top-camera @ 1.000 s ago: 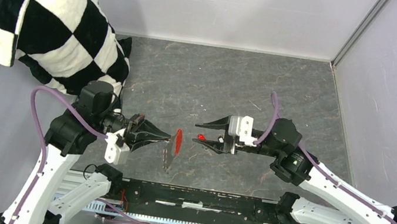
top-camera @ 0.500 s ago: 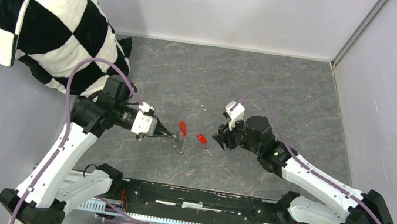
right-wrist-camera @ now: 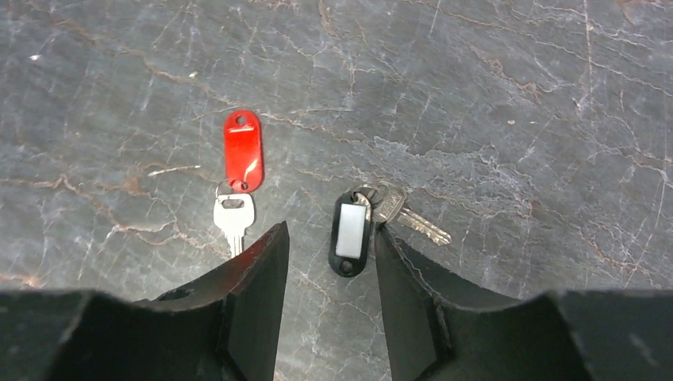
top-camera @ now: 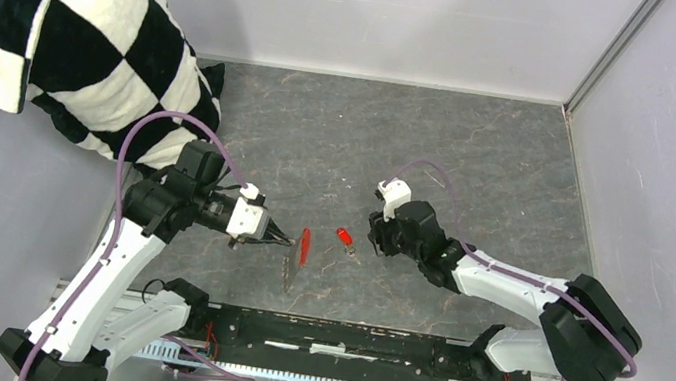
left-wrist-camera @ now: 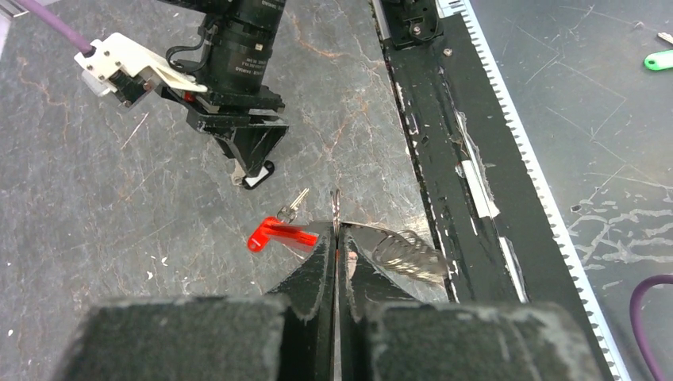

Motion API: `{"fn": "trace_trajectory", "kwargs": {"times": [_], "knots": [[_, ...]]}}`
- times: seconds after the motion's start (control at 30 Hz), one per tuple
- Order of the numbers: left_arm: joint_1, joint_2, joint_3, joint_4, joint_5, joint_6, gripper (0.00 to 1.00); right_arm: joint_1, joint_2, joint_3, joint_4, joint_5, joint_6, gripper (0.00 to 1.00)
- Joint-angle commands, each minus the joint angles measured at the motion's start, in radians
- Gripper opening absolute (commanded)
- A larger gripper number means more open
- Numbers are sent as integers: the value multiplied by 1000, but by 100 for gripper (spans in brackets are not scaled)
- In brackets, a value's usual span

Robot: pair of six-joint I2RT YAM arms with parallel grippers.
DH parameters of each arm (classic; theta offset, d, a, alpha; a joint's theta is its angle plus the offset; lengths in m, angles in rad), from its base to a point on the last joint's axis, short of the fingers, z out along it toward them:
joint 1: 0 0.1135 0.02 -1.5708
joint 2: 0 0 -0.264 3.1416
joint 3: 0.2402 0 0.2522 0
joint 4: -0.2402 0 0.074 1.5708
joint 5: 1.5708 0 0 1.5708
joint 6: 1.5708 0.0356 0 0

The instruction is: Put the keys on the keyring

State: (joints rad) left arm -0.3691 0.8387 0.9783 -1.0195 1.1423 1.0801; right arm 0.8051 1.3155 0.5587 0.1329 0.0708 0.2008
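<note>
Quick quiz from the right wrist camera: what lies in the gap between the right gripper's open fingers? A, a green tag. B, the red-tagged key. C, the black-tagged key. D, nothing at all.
C: the black-tagged key lies lined up in the gap of the right gripper, whose jaws stand open, while the red-tagged key lies outside that gap, ahead of one finger.

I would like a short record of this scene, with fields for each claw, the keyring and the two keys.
left claw: shut on the keyring
keyring: red end just past the left claw tips
right claw: open, low over the black-tagged key
red-tagged key: flat on the table, untouched
black-tagged key: flat on the table, under the open right claw
progress: both keys off the ring
</note>
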Motion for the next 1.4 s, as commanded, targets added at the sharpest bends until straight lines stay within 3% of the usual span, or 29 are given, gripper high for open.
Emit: {"fn": "trace_trajectory", "kwargs": {"times": [0.0,0.2,0.63,1.27,1.37], "knots": [[-1,-12,6,21,11,-63,2,77,28,9,126,72,28,50],[-2,-12,8,21,24,-62,2,169,70,-52,267,33,14,51],[-2,-21,29,19,31,-80,2,194,212,-48,388,101,-71,52],[-1,-11,54,21,30,-86,2,196,286,-44,432,117,-88,40],[-2,-13,58,21,26,-91,2,195,287,-53,437,124,-93,33]]}}
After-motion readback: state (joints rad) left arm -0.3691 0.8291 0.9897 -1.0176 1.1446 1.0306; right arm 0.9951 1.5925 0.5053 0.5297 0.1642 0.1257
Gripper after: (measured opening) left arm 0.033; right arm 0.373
